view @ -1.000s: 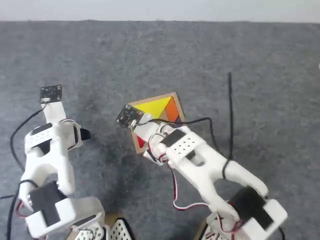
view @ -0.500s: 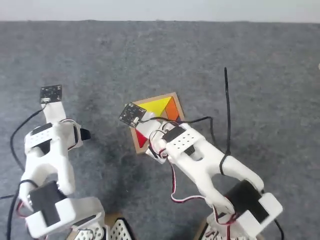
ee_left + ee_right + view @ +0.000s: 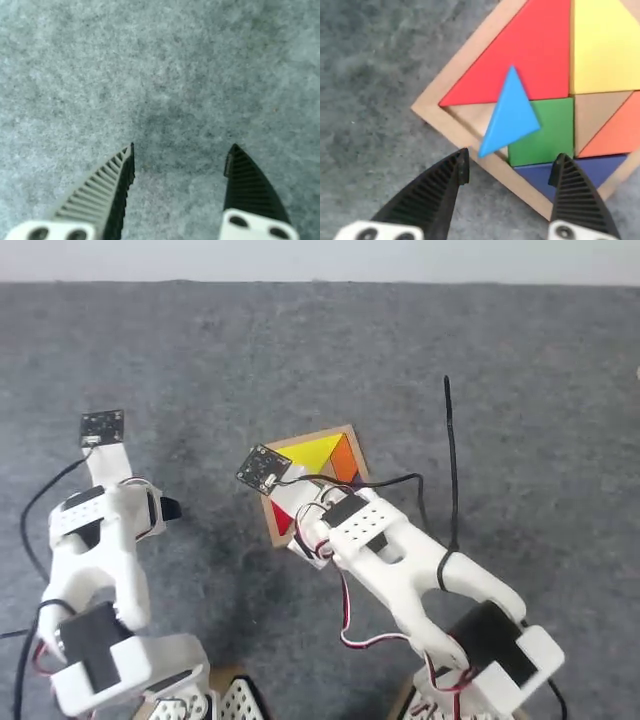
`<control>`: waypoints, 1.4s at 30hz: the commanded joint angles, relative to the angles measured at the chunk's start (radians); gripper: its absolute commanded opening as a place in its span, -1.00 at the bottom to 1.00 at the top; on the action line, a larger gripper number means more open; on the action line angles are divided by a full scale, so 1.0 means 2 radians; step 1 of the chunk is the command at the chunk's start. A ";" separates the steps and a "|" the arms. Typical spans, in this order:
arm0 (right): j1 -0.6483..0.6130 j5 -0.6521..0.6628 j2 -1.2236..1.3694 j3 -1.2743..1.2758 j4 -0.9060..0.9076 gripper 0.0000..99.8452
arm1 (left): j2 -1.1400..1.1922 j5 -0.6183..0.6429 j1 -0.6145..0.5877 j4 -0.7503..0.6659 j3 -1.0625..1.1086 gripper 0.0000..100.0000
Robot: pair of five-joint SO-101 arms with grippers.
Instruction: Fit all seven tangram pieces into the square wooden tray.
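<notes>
The square wooden tray (image 3: 472,50) holds a large red triangle (image 3: 530,60), a yellow triangle (image 3: 605,45), a green square (image 3: 545,132), an orange piece (image 3: 615,132) and a dark blue piece (image 3: 560,172). A light blue triangle (image 3: 510,115) lies askew, resting over the red triangle, the green square and a bare slot. My right gripper (image 3: 512,155) hangs open just above the tray's near corner, holding nothing. In the high view the right arm (image 3: 385,540) covers part of the tray (image 3: 300,438). My left gripper (image 3: 182,146) is open over bare carpet, far left of the tray.
Grey carpet (image 3: 520,360) covers the whole table. A black cable (image 3: 450,460) runs along the right of the tray. The left arm (image 3: 100,530) stands at the left side, well apart from the tray.
The right arm has come down slightly over the tray, and its cable has swung with it. The left arm has not moved.
</notes>
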 commanded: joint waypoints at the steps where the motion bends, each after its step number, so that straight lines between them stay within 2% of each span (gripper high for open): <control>1: -0.002 -0.002 -0.010 -0.036 -0.013 -0.46 | -0.003 0.002 0.004 -0.007 -0.009 -0.43; 12: 0.057 0.000 0.029 -0.067 -0.010 -0.46 | -0.003 0.002 0.004 -0.007 -0.008 -0.43; 21: 0.055 0.017 0.026 -0.067 -0.007 -0.46 | -0.003 0.002 0.004 -0.007 -0.008 -0.43; 30: 0.064 -0.013 -0.072 -0.067 -0.006 -0.46 | -0.003 0.002 0.010 -0.007 -0.008 -0.43; 36: 0.068 -0.015 0.000 -0.092 -0.038 -0.46 | -0.003 0.002 0.010 -0.007 -0.008 -0.43; 42: 0.069 -0.014 0.115 -0.200 0.017 -0.46 | -0.003 0.002 0.010 -0.007 -0.008 -0.43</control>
